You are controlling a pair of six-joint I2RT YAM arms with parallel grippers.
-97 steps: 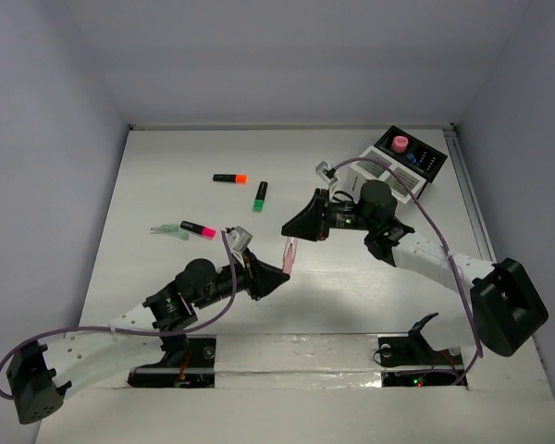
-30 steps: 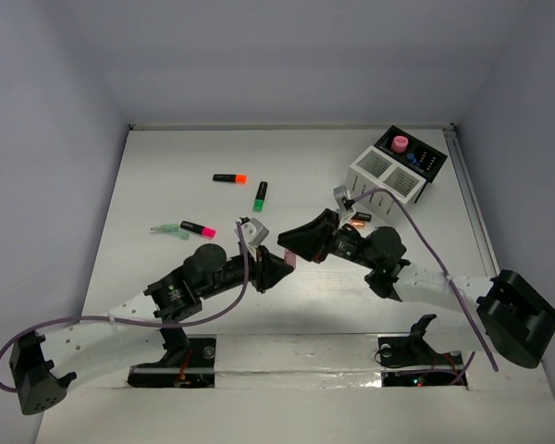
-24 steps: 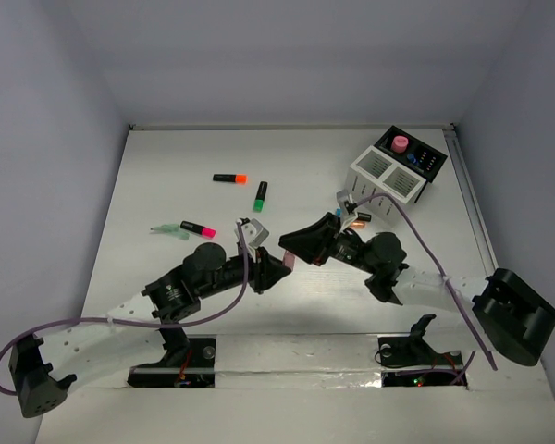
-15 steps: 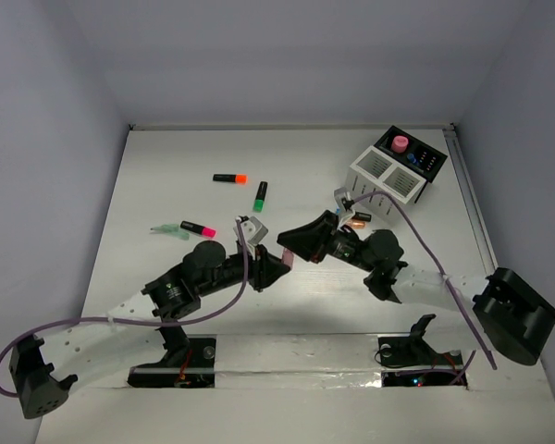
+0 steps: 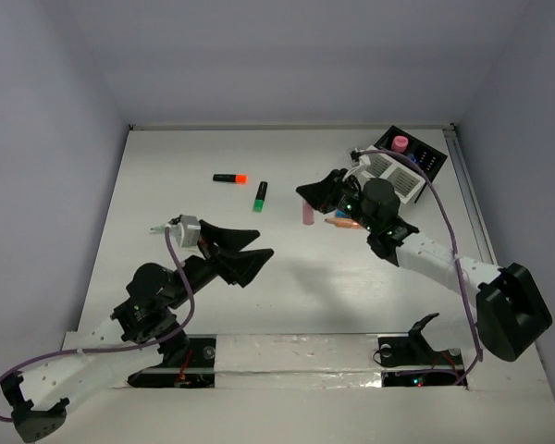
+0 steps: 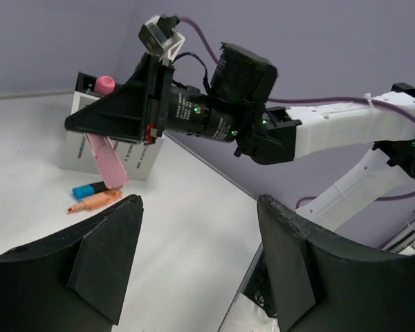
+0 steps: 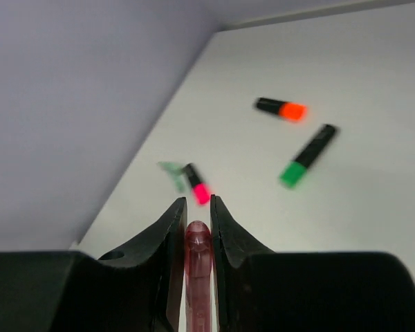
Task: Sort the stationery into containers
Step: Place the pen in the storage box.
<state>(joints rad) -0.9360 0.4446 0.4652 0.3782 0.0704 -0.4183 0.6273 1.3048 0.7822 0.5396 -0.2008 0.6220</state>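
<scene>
White tabletop [image 5: 166, 166] boxed in by pale lilac walls. Nearest, the left gripper [image 5: 248, 252] hangs with its jaws spread and nothing between them. A second ago it met the right gripper [image 5: 313, 192] mid-table and has since drawn back. Farther off, the right gripper pinches the pink pen [image 5: 308, 214], now carried close to the white slatted box [image 5: 388, 176] and the black box [image 5: 418, 157]

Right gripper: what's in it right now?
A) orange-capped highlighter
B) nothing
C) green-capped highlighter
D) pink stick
D: the right gripper is shut on a pink stick, while the orange-capped highlighter and green-capped highlighter lie apart from it.
</scene>
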